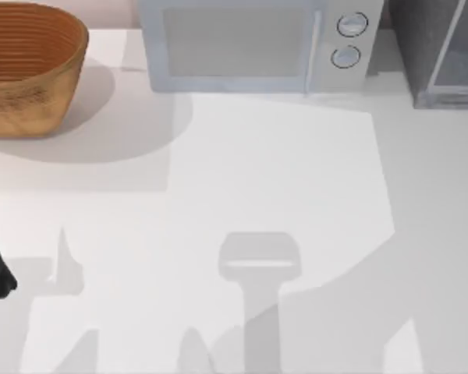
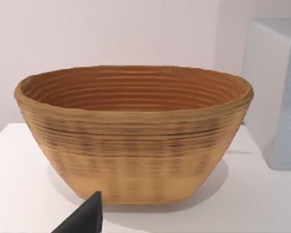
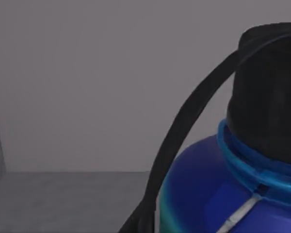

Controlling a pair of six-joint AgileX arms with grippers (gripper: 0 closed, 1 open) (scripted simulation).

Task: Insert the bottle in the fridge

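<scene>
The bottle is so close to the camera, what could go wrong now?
The bottle sits right up against the right wrist camera with dark grey walls behind, so it may be inside the fridge. Its cap could bump a wall, or it might topple if released tilted.

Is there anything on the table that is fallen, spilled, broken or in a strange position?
Nothing stands out. The basket sits upright at the table's far left, the microwave beside it, and the fridge at the far right. The bottle appears intact, close to the right wrist camera against a grey surface. No spill is visible.
</scene>
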